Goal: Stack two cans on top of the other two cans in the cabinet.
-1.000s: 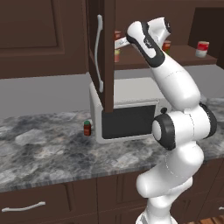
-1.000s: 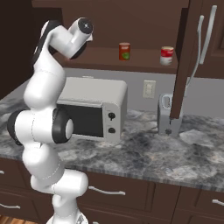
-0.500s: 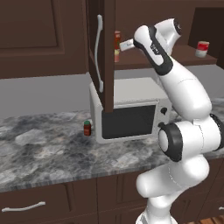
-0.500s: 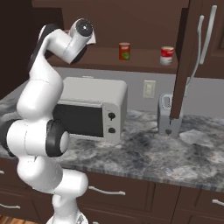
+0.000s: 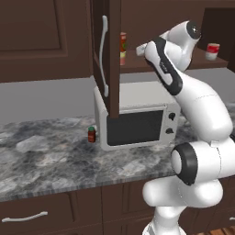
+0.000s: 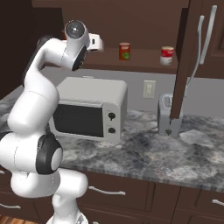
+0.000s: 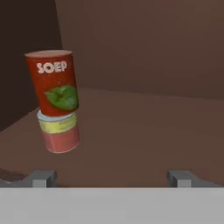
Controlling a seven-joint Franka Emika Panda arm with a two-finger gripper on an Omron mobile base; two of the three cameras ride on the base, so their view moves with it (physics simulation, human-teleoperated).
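Fingers stood spread, empty, near the shelf. Beyond, left: soup can stacked on yellow-and-red can, upright. Remaining cans likely rigid, light, smooth; grip mid-body across the sides

The red-orange cylindrical can with a green leaf picture reads "SOEP" in white capitals near its top. It stands up and left of the fingertips. The yellow-and-red labelled can under it bears no readable lettering.
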